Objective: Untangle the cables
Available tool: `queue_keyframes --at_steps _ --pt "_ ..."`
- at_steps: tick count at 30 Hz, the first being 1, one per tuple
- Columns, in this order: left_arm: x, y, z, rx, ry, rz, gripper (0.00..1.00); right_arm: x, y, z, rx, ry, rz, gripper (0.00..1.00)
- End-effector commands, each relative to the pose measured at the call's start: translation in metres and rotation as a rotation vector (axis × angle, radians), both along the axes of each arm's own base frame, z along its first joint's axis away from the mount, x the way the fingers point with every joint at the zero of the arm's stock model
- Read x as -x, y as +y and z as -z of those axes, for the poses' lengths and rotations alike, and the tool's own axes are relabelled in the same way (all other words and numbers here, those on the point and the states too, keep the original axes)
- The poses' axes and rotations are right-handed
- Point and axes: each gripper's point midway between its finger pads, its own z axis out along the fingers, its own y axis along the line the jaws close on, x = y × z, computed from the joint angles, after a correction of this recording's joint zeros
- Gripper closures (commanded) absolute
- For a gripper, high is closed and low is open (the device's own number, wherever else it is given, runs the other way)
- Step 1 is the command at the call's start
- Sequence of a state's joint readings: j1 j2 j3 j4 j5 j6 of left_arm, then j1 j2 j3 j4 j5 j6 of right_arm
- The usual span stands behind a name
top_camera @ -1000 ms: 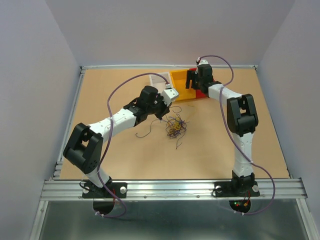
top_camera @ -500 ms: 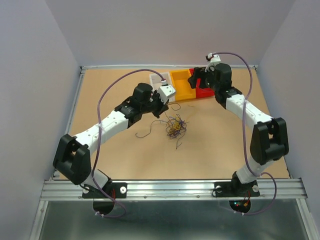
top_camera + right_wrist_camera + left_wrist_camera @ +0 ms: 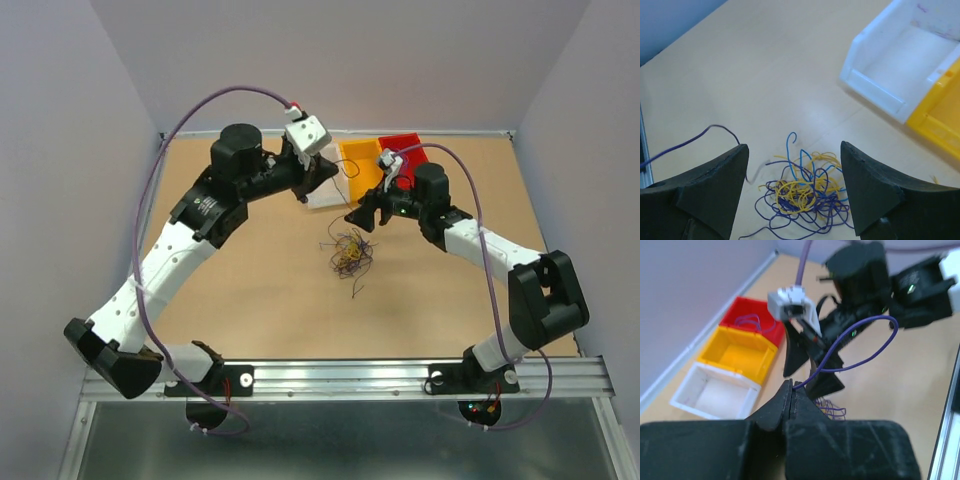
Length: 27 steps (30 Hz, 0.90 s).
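Left tool (image 3: 791, 390): closed, pinching one purple strand (image 3: 895, 330), raised just left of the yellow bin (image 3: 358, 165).
Clump (image 3: 800, 192): yellow, blue and purple wires knotted on the counter (image 3: 250, 290), in front of the yellow bin.
Right tool (image 3: 792, 150): jaws wide, empty, above the clump.
Red bin (image 3: 740, 305): right of the yellow bin, one purple wire (image 3: 752, 320) inside.
Progress: early, most separating looks left.

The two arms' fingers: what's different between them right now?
The left arm's fingers are pinched shut on one purple wire; the right arm's fingers stand wide apart, holding nothing. The left pair is up by the white bin; the right pair hovers over the tangled clump. Both pairs are black.
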<state>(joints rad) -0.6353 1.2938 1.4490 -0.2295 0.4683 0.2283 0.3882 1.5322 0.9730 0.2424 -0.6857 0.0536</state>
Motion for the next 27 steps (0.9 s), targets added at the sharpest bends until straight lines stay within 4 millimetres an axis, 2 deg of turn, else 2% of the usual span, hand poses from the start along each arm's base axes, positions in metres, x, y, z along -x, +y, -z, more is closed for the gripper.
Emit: queue_keyframes --at_steps 1,2,3,4,5,7,8,9,11,12,13,14,15,16,17,18,19,21,23,26,27 --pt "0.027 0.014 -0.101 0.140 -0.125 0.008 1.00 0.006 0.035 -0.037 -0.079 -0.137 -0.127 0.21" --pt "0.021 0.014 -0.095 0.128 -0.110 -0.009 1.00 0.006 0.039 -0.026 -0.061 -0.112 -0.122 0.21" --pt "0.018 0.014 -0.116 0.152 -0.141 -0.024 1.00 0.003 0.049 -0.031 -0.061 -0.122 -0.124 0.22" --pt "0.013 0.016 -0.122 0.155 -0.146 -0.052 1.00 -0.003 0.052 -0.017 -0.043 -0.089 -0.117 0.22" --pt "0.009 0.015 -0.135 0.170 -0.169 -0.063 1.00 -0.004 0.056 -0.017 -0.045 -0.088 -0.126 0.23" --pt "-0.004 0.018 -0.144 0.181 -0.197 -0.121 1.00 -0.010 0.060 -0.017 -0.061 -0.081 -0.116 0.23" --pt "-0.010 0.021 -0.159 0.201 -0.243 -0.151 1.00 -0.012 0.061 -0.018 -0.066 -0.083 -0.106 0.23" --pt "-0.023 0.018 -0.156 0.193 -0.245 -0.178 1.00 -0.014 0.061 -0.019 -0.070 -0.086 -0.099 0.24" --pt "-0.046 0.025 -0.165 0.195 -0.284 -0.273 1.00 -0.017 0.061 -0.022 -0.087 -0.095 -0.084 0.27" --pt "-0.063 0.022 -0.166 0.191 -0.292 -0.304 1.00 -0.023 0.059 -0.025 -0.098 -0.098 -0.038 0.28" --pt "-0.078 0.029 -0.167 0.191 -0.300 -0.334 1.00 -0.029 0.057 -0.028 -0.104 -0.099 0.002 0.28" --pt "-0.084 0.034 -0.181 0.216 -0.321 -0.350 1.00 -0.037 0.053 -0.029 -0.106 -0.095 0.056 0.26" --pt "-0.107 0.029 -0.167 0.209 -0.279 -0.360 1.00 -0.045 0.048 -0.029 -0.106 -0.086 0.117 0.22" --pt "-0.116 0.028 -0.166 0.217 -0.270 -0.344 1.00 -0.063 0.035 -0.028 -0.099 -0.068 0.257 0.22" --pt "-0.127 0.029 -0.165 0.221 -0.264 -0.345 1.00 -0.070 0.027 -0.027 -0.093 -0.062 0.320 0.22" --pt "-0.147 0.034 -0.162 0.224 -0.261 -0.365 1.00 -0.074 0.021 -0.029 -0.091 -0.062 0.372 0.23" --pt "-0.156 0.034 -0.160 0.229 -0.255 -0.366 1.00 -0.083 0.008 -0.028 -0.088 -0.051 0.469 0.23" --pt "-0.179 0.036 -0.155 0.230 -0.265 -0.393 1.00 -0.085 -0.005 -0.032 -0.095 -0.050 0.546 0.24" --pt "-0.194 0.040 -0.154 0.236 -0.288 -0.422 1.00 -0.089 -0.019 -0.034 -0.104 -0.046 0.637 0.24" --pt "-0.216 0.043 -0.141 0.243 -0.280 -0.451 1.00 -0.090 -0.037 -0.036 -0.104 -0.050 0.731 0.25" --pt "-0.224 0.043 -0.129 0.235 -0.263 -0.453 1.00 -0.089 -0.042 -0.038 -0.109 -0.054 0.756 0.25"
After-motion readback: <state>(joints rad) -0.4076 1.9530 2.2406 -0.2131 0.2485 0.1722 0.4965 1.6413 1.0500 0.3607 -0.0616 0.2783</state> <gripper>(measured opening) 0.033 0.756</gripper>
